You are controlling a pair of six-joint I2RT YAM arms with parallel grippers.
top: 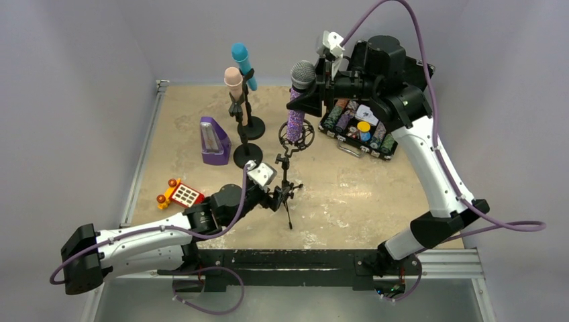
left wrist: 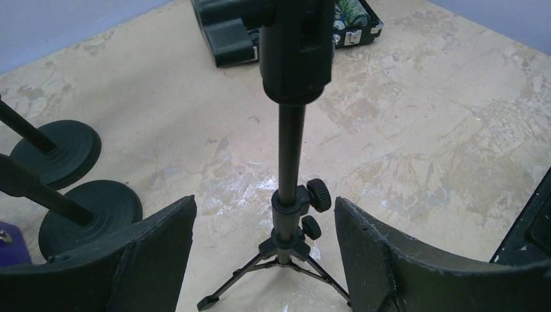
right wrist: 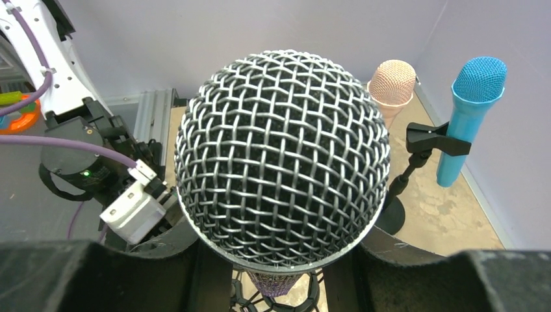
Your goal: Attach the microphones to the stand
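Both left jaws clear stand pole [left wrist: 290, 153]; right jaws grip purple mic [top: 294, 119].

Beige, mottled tabletop [top: 382, 201] under soft, even light, with whitish scuffs towards its near side. Pale lilac-grey walls [top: 194, 33] close it in behind, left and right. There's an aluminium rail [top: 137, 174] along its left edge and a black bar [top: 282, 258] across its near edge.
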